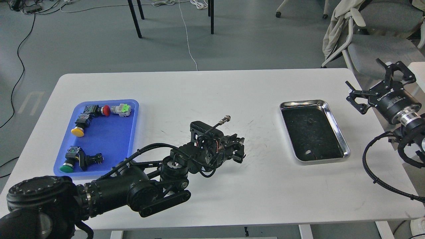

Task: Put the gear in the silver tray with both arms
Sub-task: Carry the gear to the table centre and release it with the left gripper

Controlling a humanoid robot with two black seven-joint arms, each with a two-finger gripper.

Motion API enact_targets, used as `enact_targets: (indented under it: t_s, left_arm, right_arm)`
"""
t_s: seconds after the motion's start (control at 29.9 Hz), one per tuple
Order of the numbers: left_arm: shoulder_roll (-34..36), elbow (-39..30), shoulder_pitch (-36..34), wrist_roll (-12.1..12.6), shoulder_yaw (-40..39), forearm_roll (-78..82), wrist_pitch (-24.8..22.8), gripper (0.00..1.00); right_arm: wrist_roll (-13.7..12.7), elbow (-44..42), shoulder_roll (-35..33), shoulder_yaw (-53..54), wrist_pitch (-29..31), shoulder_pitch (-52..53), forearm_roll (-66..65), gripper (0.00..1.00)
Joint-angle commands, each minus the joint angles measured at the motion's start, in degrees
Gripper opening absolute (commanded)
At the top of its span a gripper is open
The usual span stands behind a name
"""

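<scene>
The silver tray (336, 125) lies on the right part of the white table, shiny rim and dark scratched bottom. A small pale speck (309, 121) sits on its bottom, too small to name. No gear shows clearly anywhere. My left gripper (239, 151) hovers low over the table's middle, well left of the tray. It is dark, its fingers cannot be told apart, and I cannot tell whether it holds anything. My right gripper (369, 81) is open and empty, raised beyond the table's right edge, right of the tray.
A blue plastic tray (109, 139) at the left holds several push-button switches with red, yellow and green caps. The table (212, 86) has scuff marks in its middle. Chairs and cables stand on the floor behind.
</scene>
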Motion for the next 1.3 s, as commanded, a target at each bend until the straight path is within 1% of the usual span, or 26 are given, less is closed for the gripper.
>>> enact_targets:
  t_s: [0.0,0.2,0.23,0.33,0.4,0.47,0.5,0.53,0.57,0.6,0.63,0.77,0.9,1.07,1.27]
  left_arm:
    - [0.01,0.02,3.40,0.01,0.17,-0.09,0.06,0.10]
    - [0.01,0.02,4.20,-0.34,0.26,-0.09,0.06,0.14]
    - [0.01,0.02,4.20,-0.52,0.26,-0.09,0.06,0.16]
    - [0.01,0.02,4.29,-0.61,0.26,-0.09,0.06,0.26]
    - [0.01,0.02,4.29,-0.96,0.26,-0.09,0.24,0.36]
    - [0.01,0.02,4.29,-1.31,0.26,-0.09,1.02,0.43]
    - [0.01,0.02,4.29,-1.49,0.26,-0.18,1.55,0.48]
    - [0.01,0.02,4.29,-1.49,0.26,-0.18,1.73,0.56]
    - [0.01,0.02,4.29,-1.58,0.26,-0.27,1.73,0.68]
    - [0.01,0.02,4.20,-1.66,0.26,-0.35,1.82,0.87]
    - [0.01,0.02,4.20,-1.75,0.26,-0.44,1.91,0.98]
    - [0.01,-0.15,3.76,-1.84,0.26,-0.62,2.26,0.98]
    - [0.01,-0.07,1.92,-1.84,-1.58,-1.06,3.40,0.98]
    - [0.01,0.02,-2.38,-1.75,-8.51,-4.74,6.38,0.98]
    - [0.01,-0.07,-7.83,-1.66,-17.65,-14.48,11.30,0.98]
  right_arm:
    - [0.00,0.10,0.09,-0.19,0.00,0.24,0.00,0.96]
    - [0.00,-0.07,0.00,-0.27,0.00,0.33,0.00,0.96]
    - [0.00,-0.07,0.00,-0.27,0.00,0.42,0.00,0.96]
    - [0.00,-0.07,0.00,-0.36,0.00,0.42,0.00,0.96]
    - [0.00,0.01,0.00,-0.36,0.00,0.42,0.00,0.96]
    - [0.00,0.01,0.00,-0.36,0.00,0.42,0.00,0.96]
    - [0.00,0.01,0.00,-0.36,0.00,0.51,0.00,0.96]
    - [0.00,0.01,0.00,-0.36,0.00,0.51,0.00,0.96]
    - [0.00,0.01,0.00,-0.36,0.00,0.51,0.00,0.96]
    - [0.00,0.01,0.00,-0.36,0.00,0.51,-0.09,0.96]
    - [0.00,0.01,0.00,-0.36,0.00,0.51,-0.09,0.96]
    - [0.00,0.19,0.00,-0.45,0.00,0.95,0.00,0.96]
    - [0.00,0.19,0.00,-0.45,0.00,1.56,-0.09,0.96]
    - [0.00,0.28,-0.09,-0.45,0.00,2.53,-0.18,0.96]
    - [-0.70,0.54,-0.26,-1.24,0.00,5.95,-0.97,0.96]
